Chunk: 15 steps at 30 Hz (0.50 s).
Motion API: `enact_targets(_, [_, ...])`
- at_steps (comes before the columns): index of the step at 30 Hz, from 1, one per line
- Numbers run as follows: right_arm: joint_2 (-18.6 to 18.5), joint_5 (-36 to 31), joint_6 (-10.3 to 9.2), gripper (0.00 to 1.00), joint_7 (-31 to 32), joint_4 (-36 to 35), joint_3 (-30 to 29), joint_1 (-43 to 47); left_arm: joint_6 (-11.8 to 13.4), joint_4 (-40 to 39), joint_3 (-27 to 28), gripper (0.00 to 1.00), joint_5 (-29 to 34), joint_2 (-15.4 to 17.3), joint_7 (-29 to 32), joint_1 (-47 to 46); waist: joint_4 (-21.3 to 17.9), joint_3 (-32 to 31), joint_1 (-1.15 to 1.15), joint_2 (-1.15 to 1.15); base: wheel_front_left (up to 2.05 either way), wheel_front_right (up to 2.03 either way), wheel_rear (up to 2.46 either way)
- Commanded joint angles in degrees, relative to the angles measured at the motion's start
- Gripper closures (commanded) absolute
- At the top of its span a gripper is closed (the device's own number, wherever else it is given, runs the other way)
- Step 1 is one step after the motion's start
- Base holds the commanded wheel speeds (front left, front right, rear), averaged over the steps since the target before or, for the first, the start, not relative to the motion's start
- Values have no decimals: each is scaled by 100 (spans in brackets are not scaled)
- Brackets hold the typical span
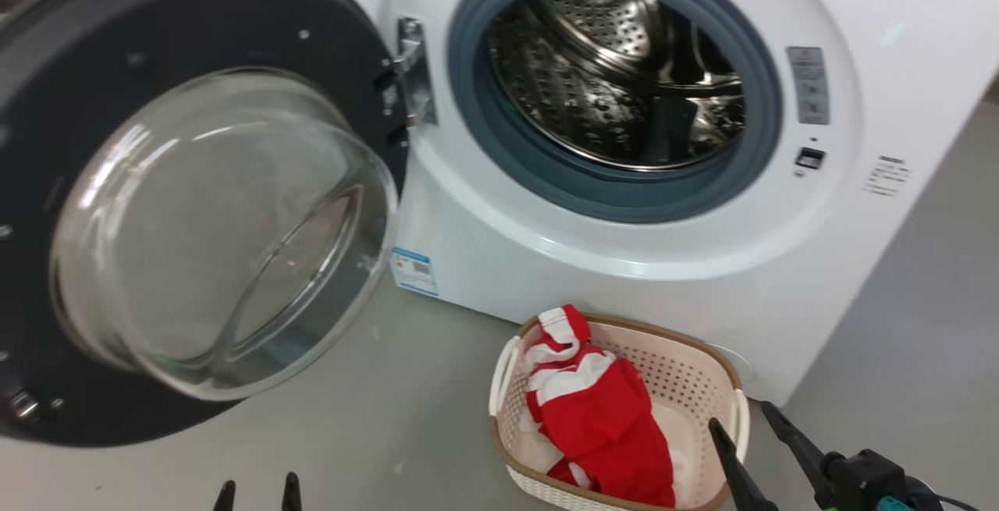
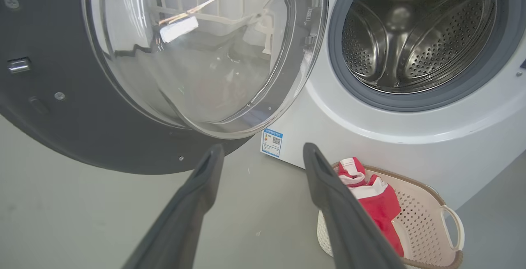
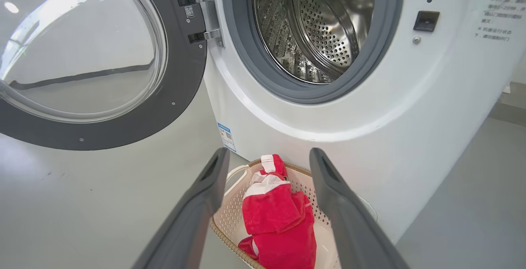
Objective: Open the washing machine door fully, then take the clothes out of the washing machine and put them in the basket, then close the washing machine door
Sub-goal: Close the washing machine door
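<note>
Drum (image 1: pixel 609 66) empty; clothes (image 1: pixel 601 417) in basket (image 1: pixel 687 374), set near machine (image 1: pixel 624 269) for short drop; door (image 1: pixel 218 222) wide left, closing due. Jaws apart, empty.

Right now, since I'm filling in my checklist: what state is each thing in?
washing machine door, swung wide open
washing machine, drum empty as far as it shows
basket, upright, partly filled
clothes, piled in the basket
left fingers, open, empty
right fingers, open, empty
</note>
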Motion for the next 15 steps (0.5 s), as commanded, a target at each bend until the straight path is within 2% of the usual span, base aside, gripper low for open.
enact_targets(1, [-114,37,28,0,-37,-105,192,-308,89,-131,173,0,-85,49,-30,-107,302,16,0,0,0,0,0])
enact_targets(8, [-216,111,28,0,-37,7,474,-575,284,-305,168,0,-244,49,-30,-29,394,102,0,0,0,0,0])
enact_targets(15, [-238,159,28,0,-37,58,557,-655,347,-379,157,0,-291,49,-30,17,406,115,0,0,0,0,0])
